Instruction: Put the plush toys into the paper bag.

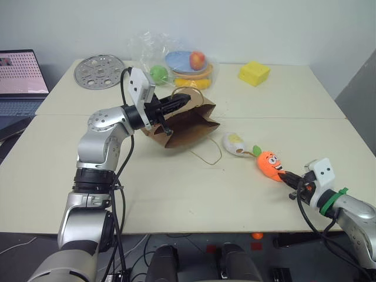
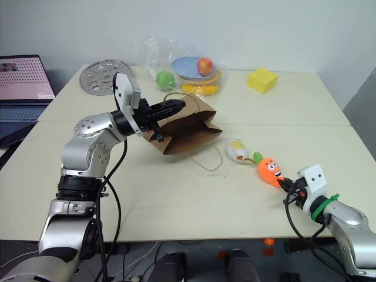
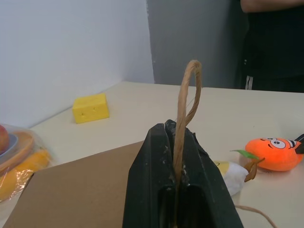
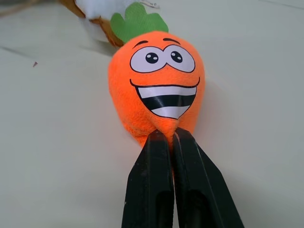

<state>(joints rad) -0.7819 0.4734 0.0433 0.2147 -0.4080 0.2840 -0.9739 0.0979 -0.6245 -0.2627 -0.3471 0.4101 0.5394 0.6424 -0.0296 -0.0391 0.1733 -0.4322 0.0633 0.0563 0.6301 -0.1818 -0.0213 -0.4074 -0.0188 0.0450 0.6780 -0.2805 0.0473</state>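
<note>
The carrot toy (image 4: 156, 90) has its pointed tip buried between the right claw (image 4: 172, 137) fingers. Beyond the carrot from that claw, the white toy (image 4: 107, 9) is cut off by the edge. The bag handle (image 3: 186, 114) vanishes down between the left claw (image 3: 178, 137) fingers. Behind that claw, a person (image 3: 273, 42) is cropped at the torso.

Orange carrot (image 4: 156, 90), brown paper bag (image 1: 188, 126)

Carrot (image 1: 269, 165) right of paper bag (image 1: 185, 126)

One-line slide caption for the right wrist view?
Right end effector shut on the orange carrot plush by its pointed tip, on the table.
</note>
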